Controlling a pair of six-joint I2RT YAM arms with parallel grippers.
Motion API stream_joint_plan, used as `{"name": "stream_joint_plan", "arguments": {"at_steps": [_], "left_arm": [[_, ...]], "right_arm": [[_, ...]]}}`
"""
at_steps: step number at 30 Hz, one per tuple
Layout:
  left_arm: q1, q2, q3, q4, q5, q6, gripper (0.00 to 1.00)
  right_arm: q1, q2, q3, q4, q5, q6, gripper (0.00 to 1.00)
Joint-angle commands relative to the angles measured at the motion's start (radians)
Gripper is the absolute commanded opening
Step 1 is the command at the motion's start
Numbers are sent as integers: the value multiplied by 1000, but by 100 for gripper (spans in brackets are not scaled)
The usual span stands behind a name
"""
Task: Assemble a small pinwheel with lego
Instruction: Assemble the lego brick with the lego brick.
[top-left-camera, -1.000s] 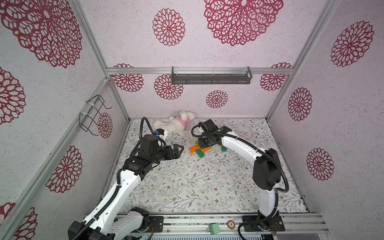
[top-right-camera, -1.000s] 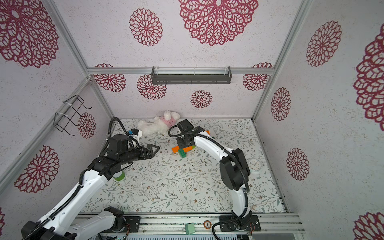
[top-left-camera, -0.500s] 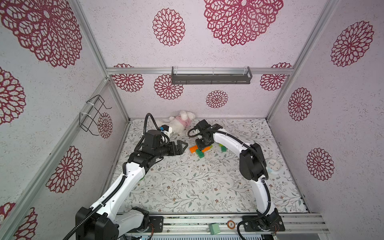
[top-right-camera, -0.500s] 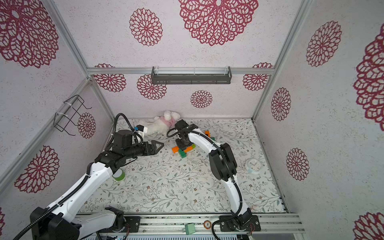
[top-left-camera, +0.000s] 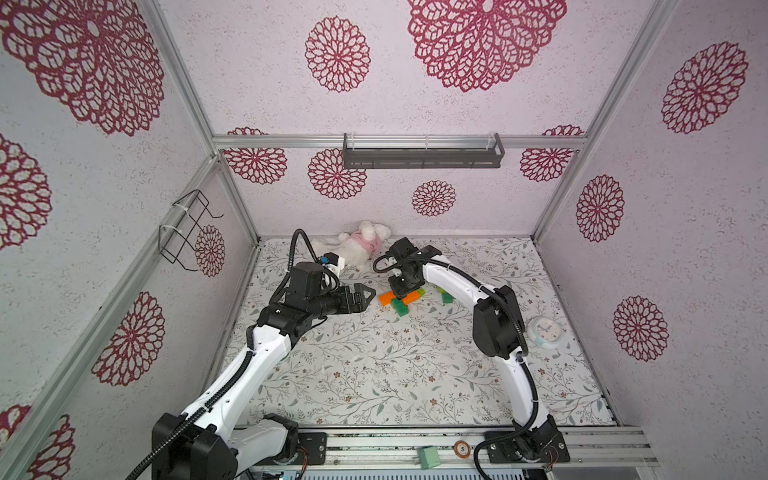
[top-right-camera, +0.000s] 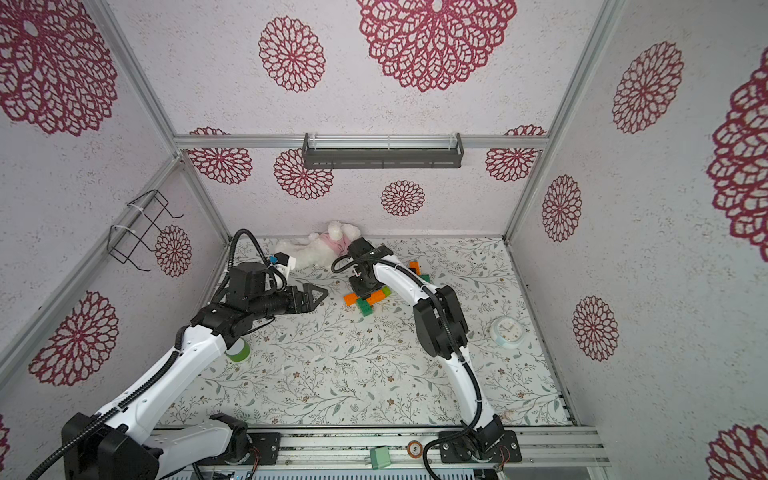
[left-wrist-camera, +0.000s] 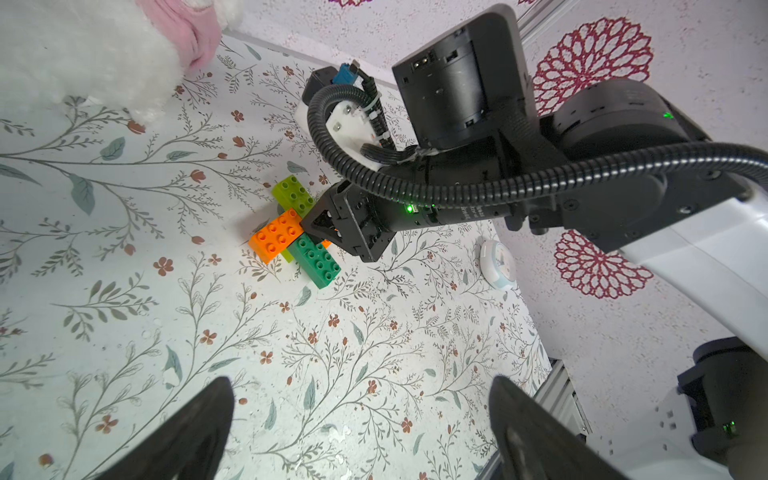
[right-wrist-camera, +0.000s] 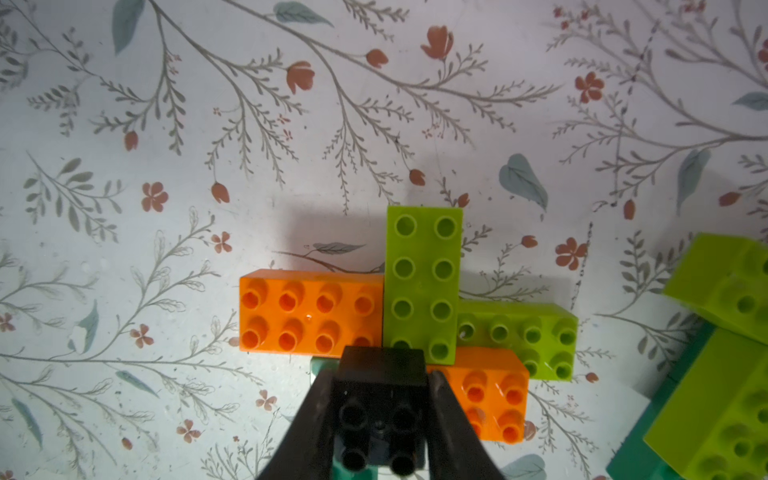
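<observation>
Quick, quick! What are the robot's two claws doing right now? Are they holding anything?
Left gripper: open, holding nothing.
Right gripper: closed on a small black lego brick.

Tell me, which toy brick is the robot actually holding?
The small square black brick, pinched in the right gripper; the orange bricks, lime green bricks and dark green brick lie on the table, ungripped.

2 white arms (top-left-camera: 257, 361), black corrugated cables (left-wrist-camera: 457, 189)
</observation>
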Motion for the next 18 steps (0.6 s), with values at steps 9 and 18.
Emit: {"name": "stream_joint_plan", "arguments": {"at_steps": [9, 18], "left_arm": [[14, -25, 6, -6, -9, 23, 97], [15, -27, 7, -10, -13, 28, 97]], "right_arm": [[-8, 34, 73, -61, 14, -15, 21], [-16, 54, 74, -84, 16, -14, 20]]}}
